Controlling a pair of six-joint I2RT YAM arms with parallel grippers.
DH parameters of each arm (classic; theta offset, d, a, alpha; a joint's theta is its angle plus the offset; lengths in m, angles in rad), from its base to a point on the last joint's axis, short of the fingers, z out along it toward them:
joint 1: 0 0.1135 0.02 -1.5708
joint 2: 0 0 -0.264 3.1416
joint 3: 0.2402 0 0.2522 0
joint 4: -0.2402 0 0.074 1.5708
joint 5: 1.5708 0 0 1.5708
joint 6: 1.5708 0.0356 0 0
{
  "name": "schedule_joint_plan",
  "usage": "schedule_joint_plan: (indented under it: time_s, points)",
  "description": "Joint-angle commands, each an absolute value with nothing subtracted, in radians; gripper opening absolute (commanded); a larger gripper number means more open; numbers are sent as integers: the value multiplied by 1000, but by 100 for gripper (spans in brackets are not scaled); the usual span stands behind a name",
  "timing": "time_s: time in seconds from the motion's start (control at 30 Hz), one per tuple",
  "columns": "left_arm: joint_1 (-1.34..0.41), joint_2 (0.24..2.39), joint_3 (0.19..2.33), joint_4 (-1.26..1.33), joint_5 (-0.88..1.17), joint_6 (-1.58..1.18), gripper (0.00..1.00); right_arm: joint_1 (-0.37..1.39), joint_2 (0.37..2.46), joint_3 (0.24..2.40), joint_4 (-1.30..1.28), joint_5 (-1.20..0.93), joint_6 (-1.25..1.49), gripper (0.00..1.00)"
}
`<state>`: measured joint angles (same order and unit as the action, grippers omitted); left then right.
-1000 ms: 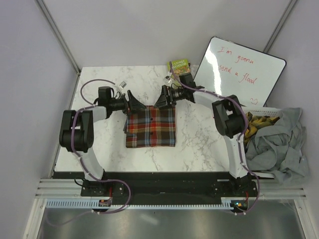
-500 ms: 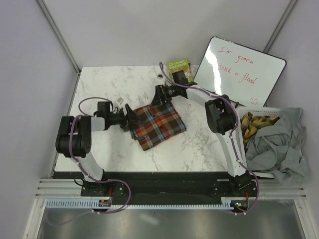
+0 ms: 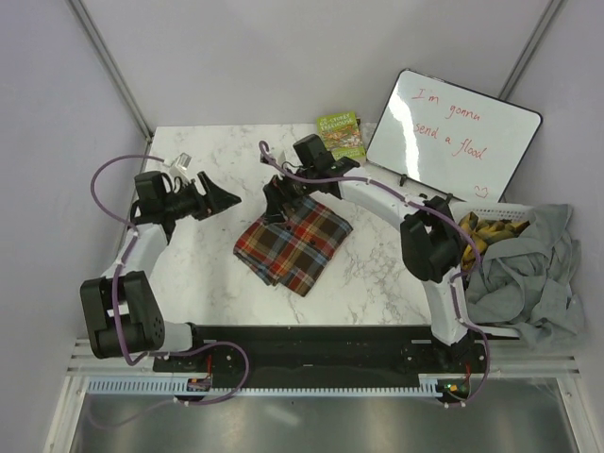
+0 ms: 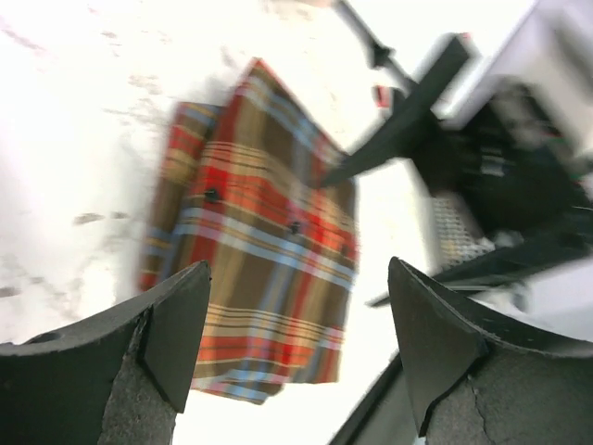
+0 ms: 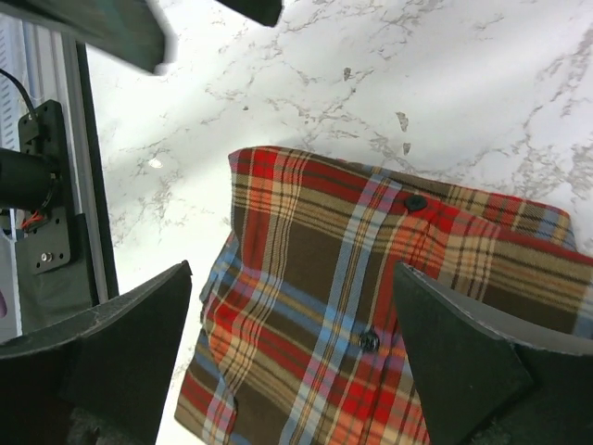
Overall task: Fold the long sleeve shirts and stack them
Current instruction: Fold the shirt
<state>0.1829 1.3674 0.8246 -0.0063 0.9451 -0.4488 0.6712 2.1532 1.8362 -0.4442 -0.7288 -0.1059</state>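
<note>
One folded long sleeve shirt (image 3: 294, 241), plaid in red-orange, brown and blue, lies askew on the marble table (image 3: 189, 274). My left gripper (image 3: 222, 196) hangs open to the shirt's left, clear of it. In its wrist view the shirt (image 4: 259, 250) lies beyond the left gripper (image 4: 298, 271), with nothing between the fingers. My right gripper (image 3: 274, 200) hovers open over the shirt's far left corner. Its wrist view shows the buttoned plaid shirt (image 5: 371, 324) below the right gripper (image 5: 292, 273), and the fingers (image 5: 445, 352) hold nothing.
A whiteboard (image 3: 453, 132) leans at the back right with a green packet (image 3: 342, 135) beside it. A white basket (image 3: 500, 209) of yellow things and a heap of grey cloth (image 3: 528, 274) sit off the table's right edge. Metal rails (image 3: 283, 363) run along the near edge.
My left arm has drawn back to the left, away from the shirt. The shirt has been turned from square to diagonal. My right gripper has shifted left over the shirt's far corner.
</note>
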Motion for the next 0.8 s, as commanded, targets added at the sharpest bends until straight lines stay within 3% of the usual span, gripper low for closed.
schedule_joint_plan:
  time_s: [0.0, 0.17, 0.3, 0.37, 0.57, 0.77]
  points:
    - [176, 1376, 818, -144, 772, -284, 84, 655, 2065, 1764, -512, -644, -144, 96]
    - [121, 1279, 785, -153, 770, -47, 75, 653, 1948, 1603, -578, -589, -184, 88]
    - [78, 1278, 816, -240, 742, 254, 66, 653, 1904, 1450, -523, -482, -176, 72]
    - [66, 1328, 862, -313, 723, 366, 61, 653, 1925, 1417, -506, -448, -190, 70]
    - [57, 1344, 844, -388, 753, 546, 57, 650, 2063, 1517, -517, -402, -308, 60]
    - [-27, 1163, 697, -379, 776, 901, 50, 641, 2119, 1661, -545, -466, -527, 51]
